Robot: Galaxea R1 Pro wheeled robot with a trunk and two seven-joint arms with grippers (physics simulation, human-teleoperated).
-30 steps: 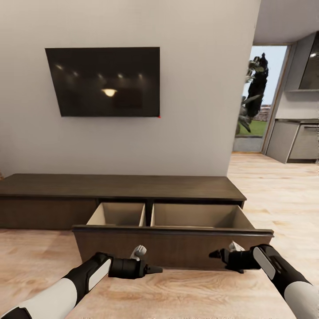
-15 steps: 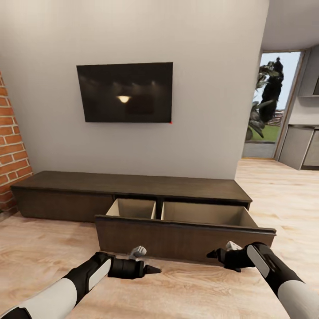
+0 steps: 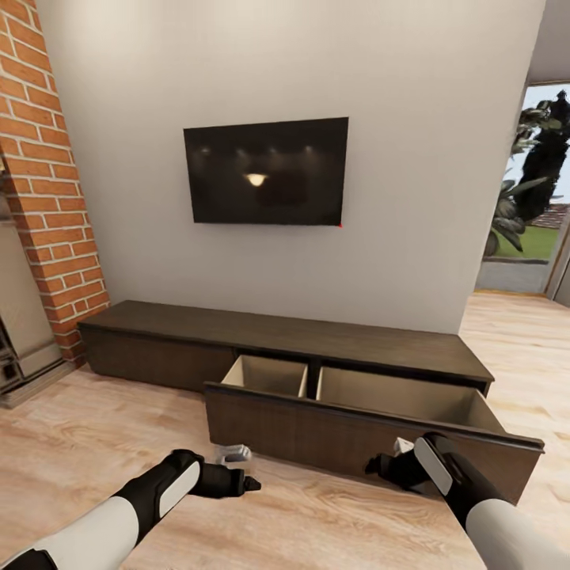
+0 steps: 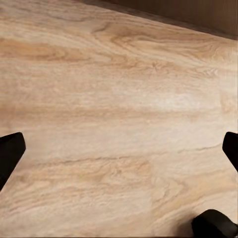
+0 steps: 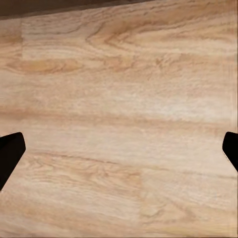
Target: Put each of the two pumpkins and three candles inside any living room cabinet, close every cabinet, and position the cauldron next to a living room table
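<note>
The cabinet is a long, low, dark brown unit against the white wall. Its wide drawer is pulled out, showing two pale wood compartments; the parts of them I can see are empty. My left gripper hovers over the wooden floor just in front of the drawer's left end. It is open, with bare floor between its fingertips. My right gripper is close to the drawer front near its right half, also open over bare floor, fingertips wide apart. The pumpkins, candles and cauldron are out of view.
A black TV hangs on the wall above the cabinet. A red brick column stands at the left with a grey unit at its foot. A doorway with a plant opens at the right. Wooden floor stretches left of the drawer.
The camera has swung left, so the cabinet and TV slid right and the brick column came into view. The drawer stays open; both grippers stay open in front of it.
</note>
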